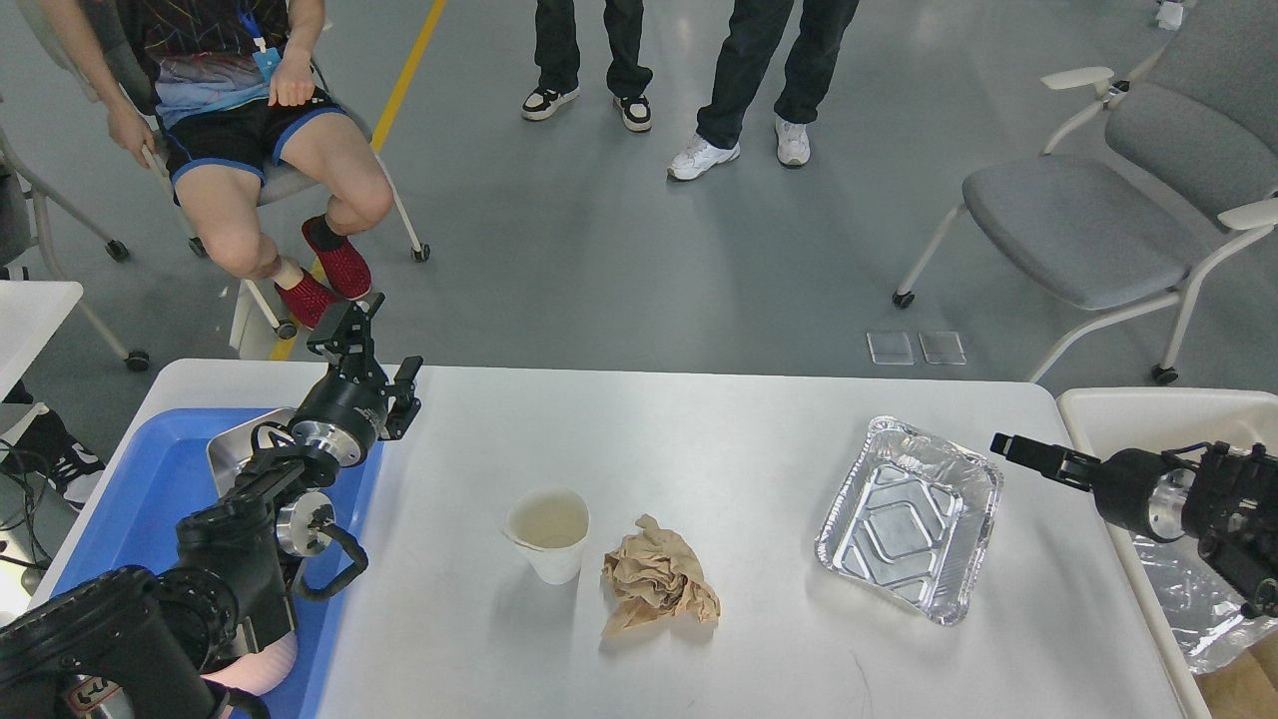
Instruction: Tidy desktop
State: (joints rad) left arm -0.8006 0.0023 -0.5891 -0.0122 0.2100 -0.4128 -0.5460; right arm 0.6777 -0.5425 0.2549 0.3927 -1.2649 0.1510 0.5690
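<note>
The white desktop (699, 439) holds a white paper cup (546, 529), a crumpled brown paper wad (657, 584) just right of the cup, and an empty foil tray (907, 516) at the right. My left gripper (377, 352) is open and empty, raised over the desktop's far left edge, beside the blue tray (130, 499). My right gripper (1010, 447) reaches in from the right, just beyond the foil tray's far right corner. It is dark and seen from the side, its fingers pointing left, and they cannot be told apart.
The blue tray holds a metal dish (228, 447) and a pink object (255, 664) under my left arm. A beige bin (1148, 409) at the right holds a foil container (1193, 599). People and chairs are beyond the table.
</note>
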